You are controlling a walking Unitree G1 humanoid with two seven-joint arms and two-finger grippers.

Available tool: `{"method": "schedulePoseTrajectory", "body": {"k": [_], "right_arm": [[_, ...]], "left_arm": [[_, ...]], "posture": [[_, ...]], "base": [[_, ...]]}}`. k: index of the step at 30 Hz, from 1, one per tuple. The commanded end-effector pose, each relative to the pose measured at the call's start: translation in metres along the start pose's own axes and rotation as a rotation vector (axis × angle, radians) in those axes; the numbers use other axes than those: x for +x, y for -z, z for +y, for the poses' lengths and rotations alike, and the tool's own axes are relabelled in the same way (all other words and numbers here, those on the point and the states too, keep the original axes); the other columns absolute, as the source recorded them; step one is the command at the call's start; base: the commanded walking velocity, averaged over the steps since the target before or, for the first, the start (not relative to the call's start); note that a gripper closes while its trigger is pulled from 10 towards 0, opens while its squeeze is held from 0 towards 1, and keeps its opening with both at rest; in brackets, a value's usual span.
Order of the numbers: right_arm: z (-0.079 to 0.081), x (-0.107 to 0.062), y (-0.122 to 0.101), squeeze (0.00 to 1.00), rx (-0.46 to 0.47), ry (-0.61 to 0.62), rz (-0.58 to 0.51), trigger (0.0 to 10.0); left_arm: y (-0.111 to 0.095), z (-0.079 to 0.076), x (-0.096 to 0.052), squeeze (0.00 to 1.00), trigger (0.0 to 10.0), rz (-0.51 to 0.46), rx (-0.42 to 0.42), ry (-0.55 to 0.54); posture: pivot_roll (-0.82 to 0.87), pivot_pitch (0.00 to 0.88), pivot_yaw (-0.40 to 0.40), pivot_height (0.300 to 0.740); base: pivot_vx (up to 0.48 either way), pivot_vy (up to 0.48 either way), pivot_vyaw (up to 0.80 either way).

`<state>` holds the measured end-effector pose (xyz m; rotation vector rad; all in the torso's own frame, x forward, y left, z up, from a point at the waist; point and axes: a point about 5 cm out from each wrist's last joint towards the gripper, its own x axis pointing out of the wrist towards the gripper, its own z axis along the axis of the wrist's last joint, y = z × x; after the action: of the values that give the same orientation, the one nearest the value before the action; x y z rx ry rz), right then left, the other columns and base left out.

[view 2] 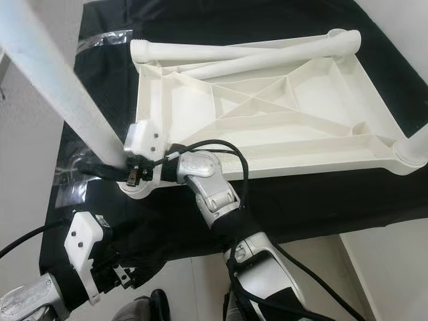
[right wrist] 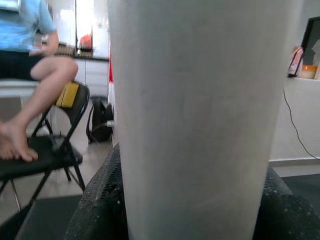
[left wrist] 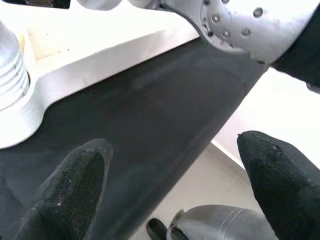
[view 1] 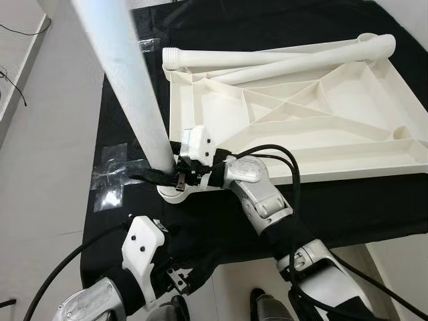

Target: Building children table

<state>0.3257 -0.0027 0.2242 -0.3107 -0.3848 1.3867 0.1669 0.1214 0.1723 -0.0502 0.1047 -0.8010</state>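
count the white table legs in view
4 white plastic tube legs: one upright in the right end effector, two lying across the white ribbed tabletop's far edge, one apparently at its near-right corner.

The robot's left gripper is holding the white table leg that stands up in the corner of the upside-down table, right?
Not quite. The right gripper is the one closed around the standing white table leg, at the corner of the upside-down table top. The left eye view shows it. The left gripper is lower down, open and holding nothing.
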Motion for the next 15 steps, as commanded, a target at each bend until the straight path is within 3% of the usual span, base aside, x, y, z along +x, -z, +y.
{"method": "schedulePoseTrajectory", "body": {"k": [1,9,15], "right_arm": [[0.012,-0.023,0.051,0.00,0.133,0.022,0.245,10.0],[0.005,-0.028,0.053,0.00,0.140,-0.003,0.326,10.0],[-0.007,-0.028,0.056,0.00,0.249,0.127,0.356,10.0]], "left_arm": [[0.005,0.000,-0.004,0.00,10.0,0.043,-0.001,-0.002],[0.005,0.001,-0.003,0.00,10.0,0.039,-0.002,-0.002],[0.005,0.001,-0.002,0.00,10.0,0.037,-0.001,-0.004]], "posture": [[0.04,0.309,0.061,0.740],[0.03,0.309,0.058,0.740],[0.03,0.308,0.055,0.740]], "base": [[0.000,0.000,0.00],[0.000,0.000,0.00],[0.000,0.000,0.00]]}}
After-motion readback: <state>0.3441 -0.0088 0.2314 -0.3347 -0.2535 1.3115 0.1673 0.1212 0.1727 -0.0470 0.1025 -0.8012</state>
